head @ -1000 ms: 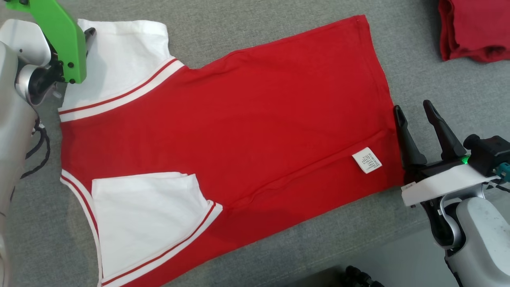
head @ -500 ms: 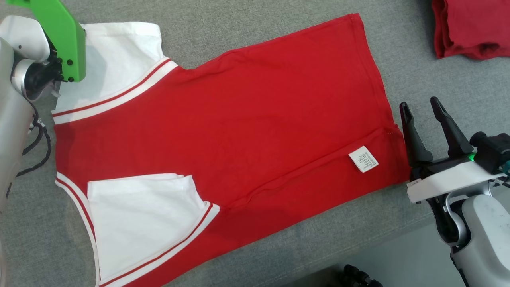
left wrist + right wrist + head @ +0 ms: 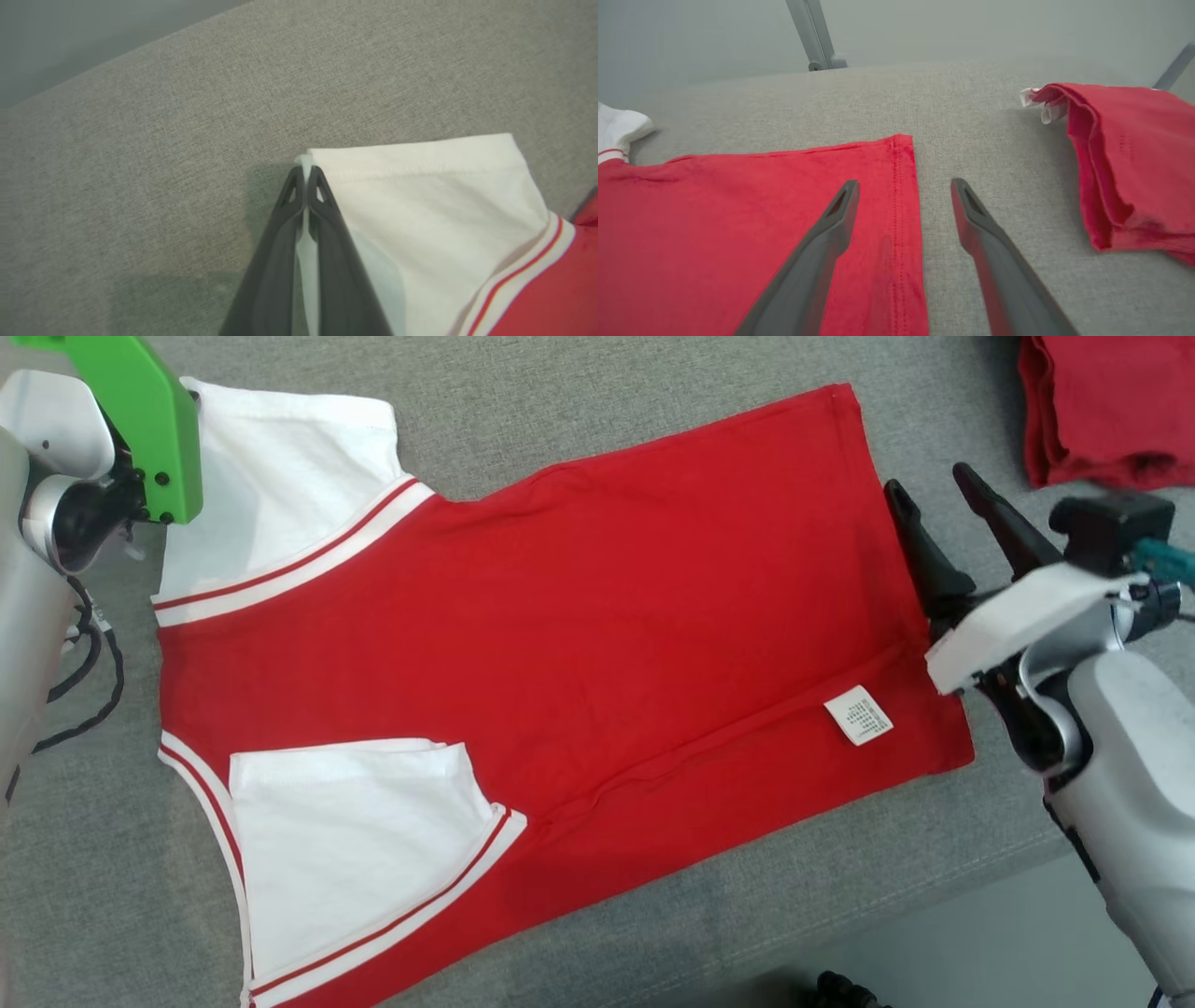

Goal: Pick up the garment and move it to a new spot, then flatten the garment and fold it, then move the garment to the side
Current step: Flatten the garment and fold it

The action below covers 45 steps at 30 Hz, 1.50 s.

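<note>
Left tool (image 3: 306, 170) is clenched on the very corner of a white sleeve (image 3: 420, 196), with a sliver of white cloth showing between its fingers. Right tool (image 3: 926, 483) is released, jaws wide, straddling the hem (image 3: 901, 200): one finger is over red cloth, the other over bare cloth-covered counter (image 3: 653, 933).

Spread flat on that counter, the red T-shirt (image 3: 597, 616) spans the stretch between the two tools, its sleeve end at the left tool and its hem end at the right. A second sleeve (image 3: 355, 840) is already folded in over the body, well away from either tool. A folded dark-red garment (image 3: 1102, 420) lies near the right tool's outer finger, apart from the T-shirt.

The main risk, as I judge it, is the left tool's hold. It bites only the tip of the cuff, perhaps a single layer, so a pull could slip it free or peel the sleeve open instead of carrying it. If the left tool moves before the right one has closed on the hem, the T-shirt may drag askew and undo the folded-in sleeve. The right tool may also close on nothing if it is not low enough. A wide swing on that side could snag the folded garment.

A white care label (image 3: 859, 714) sits on the body just inside the hem, beside the right tool. It carries lines of small print, too fine to read, and no brand is visible.
</note>
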Motion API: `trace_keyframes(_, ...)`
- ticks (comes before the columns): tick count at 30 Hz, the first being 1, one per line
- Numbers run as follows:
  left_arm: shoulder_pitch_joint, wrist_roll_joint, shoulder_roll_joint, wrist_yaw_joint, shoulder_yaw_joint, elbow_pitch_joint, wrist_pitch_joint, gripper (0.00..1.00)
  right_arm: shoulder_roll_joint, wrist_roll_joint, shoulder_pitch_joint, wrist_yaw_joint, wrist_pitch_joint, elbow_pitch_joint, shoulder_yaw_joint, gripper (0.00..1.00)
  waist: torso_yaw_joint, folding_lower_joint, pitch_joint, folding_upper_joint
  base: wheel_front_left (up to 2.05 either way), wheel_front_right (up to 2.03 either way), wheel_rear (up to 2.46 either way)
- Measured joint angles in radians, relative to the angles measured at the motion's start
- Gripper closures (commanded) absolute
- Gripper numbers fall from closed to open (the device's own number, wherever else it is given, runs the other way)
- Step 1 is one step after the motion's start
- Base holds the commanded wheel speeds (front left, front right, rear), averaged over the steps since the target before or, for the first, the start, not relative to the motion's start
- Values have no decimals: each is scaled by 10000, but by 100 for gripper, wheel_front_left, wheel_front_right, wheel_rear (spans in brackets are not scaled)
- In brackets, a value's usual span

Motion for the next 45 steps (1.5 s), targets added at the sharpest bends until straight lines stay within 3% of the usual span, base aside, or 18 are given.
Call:
trace_keyframes(8,-25,-138,176,0,-213,-305,-46,100,512,330,-2592,-4,3405,2203,232,0,163,0,-77,0,0,0,0)
trace_keyframes(13,-153,-284,184,0,-385,-629,-92,100,846,401,-3855,-2,4640,3563,-54,0,330,0,-20,0,0,0,0)
trace_keyframes(28,-421,-397,207,0,-840,-1220,-132,100,1406,48,-5875,-4,5789,6328,-339,2,788,0,341,0,0,0,0)
trace_keyframes(29,-431,-399,211,0,-867,-1227,-134,100,1429,15,-5985,-2,5823,6414,-305,6,808,0,348,0,0,0,0)
trace_keyframes(31,-440,-443,222,0,-913,-1227,-134,100,1486,-38,-6156,-2,5852,6566,-270,27,841,0,351,0,0,0,0)
trace_keyframes(32,-449,-456,226,0,-934,-1225,-136,100,1503,-40,-6218,-2,5904,6648,-251,27,855,0,349,0,0,0,0)
trace_keyframes(34,-456,-462,228,0,-966,-1216,-144,100,1507,-90,-6290,-2,6050,6861,-194,53,881,0,348,0,0,0,0)
trace_keyframes(36,-457,-491,230,0,-1001,-1185,-146,100,1524,-130,-6355,-2,6203,7081,-155,60,898,0,337,0,0,0,0)
trace_keyframes(39,-456,-531,236,0,-1057,-1158,-176,100,1540,-286,-6539,-2,6341,7296,-90,52,906,0,317,0,0,0,0)
trace_keyframes(42,-456,-566,234,0,-1127,-1141,-219,100,1557,-387,-6683,-2,6395,7436,-50,8,905,0,266,0,0,0,0)
trace_keyframes(43,-454,-579,234,0,-1156,-1126,-226,100,1555,-462,-6731,-2,6404,7497,-15,0,902,0,241,0,0,0,0)
trace_keyframes(45,-450,-608,234,0,-1212,-1099,-245,100,1561,-535,-6829,-2,6497,7601,29,0,895,0,186,0,0,0,0)
